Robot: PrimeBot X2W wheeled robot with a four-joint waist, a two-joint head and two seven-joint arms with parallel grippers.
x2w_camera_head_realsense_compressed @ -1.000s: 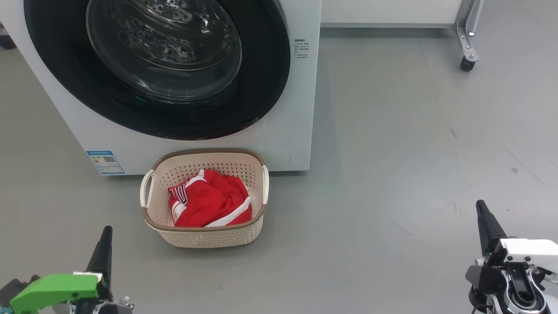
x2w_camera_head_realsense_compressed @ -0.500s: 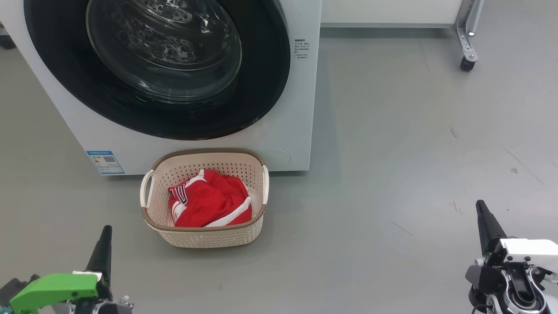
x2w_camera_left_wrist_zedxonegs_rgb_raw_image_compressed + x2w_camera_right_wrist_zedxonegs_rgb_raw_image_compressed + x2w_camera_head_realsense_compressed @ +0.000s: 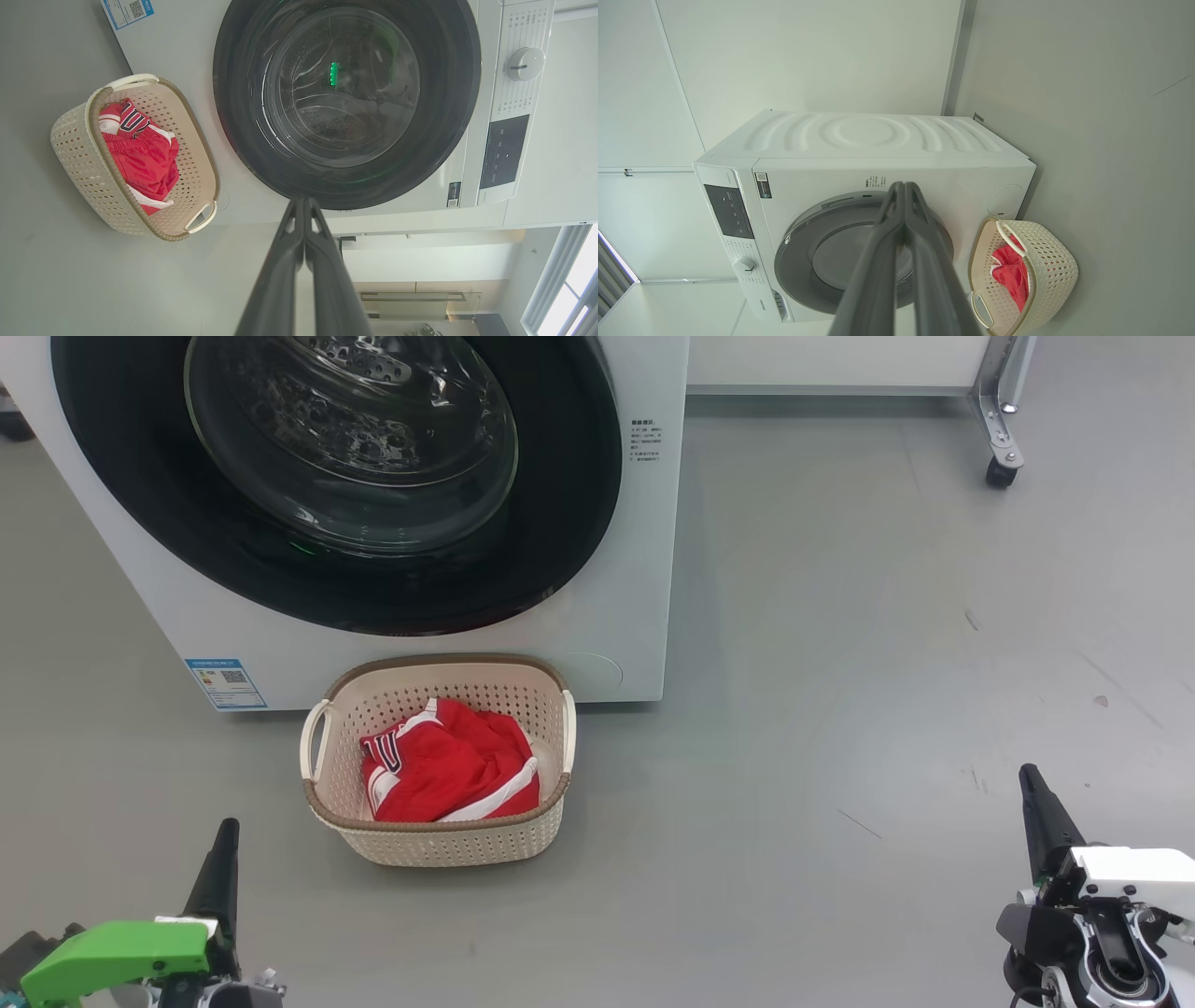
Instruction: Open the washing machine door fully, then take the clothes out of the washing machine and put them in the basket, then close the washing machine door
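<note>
The white washing machine (image 3: 616,616) stands at the upper left with its black-rimmed washing machine door (image 3: 579,495) closed flat against the front; through the glass I see the steel drum. On the floor in front sits the cream basket (image 3: 439,845), and the red clothes (image 3: 448,770) with white trim lie bunched inside it. My left gripper (image 3: 227,826) is shut and holds nothing, low at the left, short of the basket. My right gripper (image 3: 1028,772) is shut and holds nothing, far right over bare floor. The left wrist view shows the door (image 3: 458,116), basket (image 3: 79,154) and clothes (image 3: 145,161).
A blue label (image 3: 224,683) marks the machine's lower left corner. A metal frame leg on a black caster (image 3: 1000,474) stands at the upper right. Grey floor (image 3: 840,709) spreads to the right of the machine and basket. A wall runs behind the machine (image 3: 859,186).
</note>
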